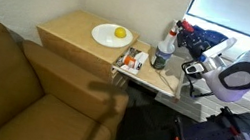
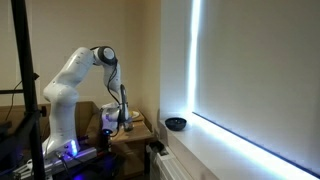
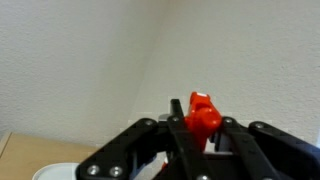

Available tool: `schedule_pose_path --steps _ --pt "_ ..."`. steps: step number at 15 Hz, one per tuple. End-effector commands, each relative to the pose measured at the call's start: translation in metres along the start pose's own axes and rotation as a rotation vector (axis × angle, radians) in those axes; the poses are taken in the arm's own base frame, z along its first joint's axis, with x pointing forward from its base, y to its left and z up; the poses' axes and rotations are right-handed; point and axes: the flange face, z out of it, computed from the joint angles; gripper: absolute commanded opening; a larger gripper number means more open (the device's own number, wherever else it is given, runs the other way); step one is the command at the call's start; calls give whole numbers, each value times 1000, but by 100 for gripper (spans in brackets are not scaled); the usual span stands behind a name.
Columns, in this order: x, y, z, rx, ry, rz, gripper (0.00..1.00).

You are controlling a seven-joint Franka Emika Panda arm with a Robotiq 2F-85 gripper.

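In the wrist view my gripper [image 3: 203, 128] is shut on the red top [image 3: 203, 112] of an object, which sticks up between the black fingers [image 3: 178, 140]. In an exterior view this red top [image 1: 178, 28] belongs to a bottle [image 1: 163, 52] standing at the right end of the wooden side table [image 1: 75, 34], and the gripper [image 1: 183, 33] reaches it from the right. The gripper [image 2: 122, 118] is held well above the table in an exterior view, too small to show its jaws.
A white plate [image 1: 105, 37] with a yellow fruit [image 1: 120, 33] lies on the table, and a small pack [image 1: 132, 58] sits beside the bottle. A brown sofa [image 1: 12, 82] fills the left. A dark bowl [image 2: 176, 124] rests on the sill.
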Motion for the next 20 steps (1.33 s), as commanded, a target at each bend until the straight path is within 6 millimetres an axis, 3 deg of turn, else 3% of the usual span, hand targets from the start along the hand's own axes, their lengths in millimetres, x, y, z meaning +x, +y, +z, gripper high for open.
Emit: schedule_pose_path --steps 1,2,3,5,11,17,18,20 --pt "11 3 2 34 -56 -23 6" --pt "13 4 2 39 -58 -14 6" --pt "15 3 2 38 -63 -5 51" --pt "15 1 4 34 -62 13 57" --pt "-21 -6 19 -51 -108 14 99" --pt "-80 -3 36 -238 -86 -33 100" --pt "-65 -18 54 -250 -50 -82 100" --pt "-80 -32 69 -275 -8 -198 100"
